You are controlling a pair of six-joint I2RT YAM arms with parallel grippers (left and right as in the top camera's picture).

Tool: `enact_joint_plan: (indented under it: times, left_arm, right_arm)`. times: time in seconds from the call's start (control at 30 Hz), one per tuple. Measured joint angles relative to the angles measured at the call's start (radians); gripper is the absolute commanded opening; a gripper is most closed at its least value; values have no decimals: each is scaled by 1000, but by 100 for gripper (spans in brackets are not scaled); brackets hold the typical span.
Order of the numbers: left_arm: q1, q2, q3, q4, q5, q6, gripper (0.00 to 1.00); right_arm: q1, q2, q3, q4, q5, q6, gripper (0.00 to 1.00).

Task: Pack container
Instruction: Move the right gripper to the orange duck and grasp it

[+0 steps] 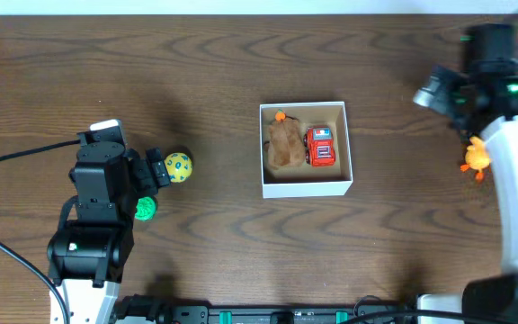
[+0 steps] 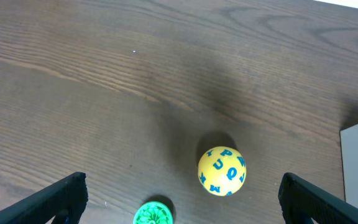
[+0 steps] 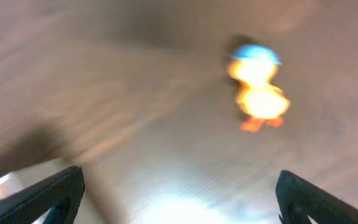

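— Box [image 1: 306, 187] first. Where is it?

— I see it from above, in the middle of the table [image 1: 196, 63]. It is white outside and brown inside. A red truck [image 1: 321, 147] lies in its right half. A brown fuzzy toy [image 1: 284, 144] lies in its left half. The two toys touch.

— What is outside the box?

— Left of the box, well apart from it, sits a yellow ball [image 2: 222, 170] with blue letters. A small green toy [image 2: 153, 213] sits near the ball, a bit further from the box. Far to the right of the box I see an orange duck [image 3: 258, 90] with blue on top.

— And the two arms?

— The left gripper [image 2: 182, 202] is left of the box, over the ball and the green toy. Its jaws are spread wide and I see nothing in them. The right gripper [image 3: 179, 199] is far right of the box, near the duck. That picture is blurry, but I can tell its jaws are spread wide too, with nothing held.
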Motion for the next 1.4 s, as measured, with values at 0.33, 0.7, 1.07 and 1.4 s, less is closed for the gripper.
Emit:
enact_joint_plan:
  times: [0.33, 0.7, 1.07, 1.4]
  left_arm:
    - [0, 0, 0, 0, 0, 0, 98]
    - [0, 0, 0, -2, 0, 0, 98]
    - [0, 0, 0, -21, 0, 0, 98]
    - [0, 0, 0, -21, 0, 0, 98]
  right_arm:
    - [-315, 203, -68, 7, -71, -36, 99]
    - [-370, 509, -81, 164, -92, -159, 80]
    - [-370, 528, -81, 218, -100, -282, 1]
    - [-291, 403, -89, 169, -134, -308, 1]
